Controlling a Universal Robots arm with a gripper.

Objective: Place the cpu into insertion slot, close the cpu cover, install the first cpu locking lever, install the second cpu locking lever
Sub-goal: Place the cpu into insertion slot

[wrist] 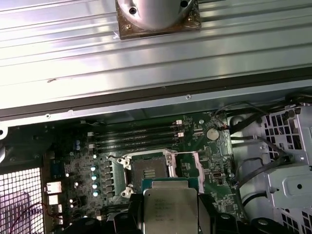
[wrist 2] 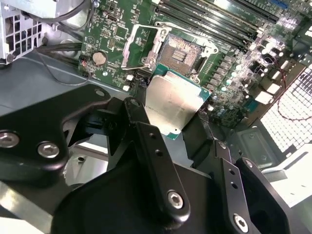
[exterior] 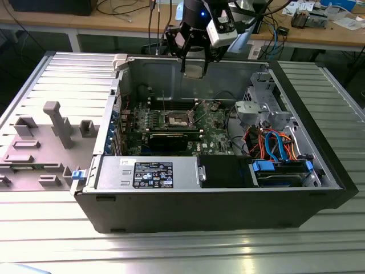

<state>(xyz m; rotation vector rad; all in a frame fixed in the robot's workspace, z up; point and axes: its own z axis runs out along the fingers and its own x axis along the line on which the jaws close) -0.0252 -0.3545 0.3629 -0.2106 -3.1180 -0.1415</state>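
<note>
currently none of the four steps reads as complete. at the exterior view's left a grey fixture plate (exterior: 51,134) lies beside the open computer case (exterior: 228,217). toward the middle the gripper (exterior: 194,68) hangs above the motherboard (exterior: 214,128), well clear of the insertion slot (exterior: 178,119). the drive cage (exterior: 259,108) and blue cables (exterior: 274,145) sit at that view's right.

the claw is closed on the cpu (wrist 2: 173,105), which is pinched by its edges between the black fingers (wrist 2: 139,119) with its metal top toward both wrist cameras. the insertion slot is bare with its dark centre exposed, and the cpu cover (wrist 2: 127,48) stands swung open beside it.

judged outstanding: seating the chip, closing the cover, both locking levers. lever positions cannot be told.

the exterior view gives the claw's height over the case, which the wrist views do not convey. the wrist views give the grip and the empty socket, too small to judge from outside.
</note>
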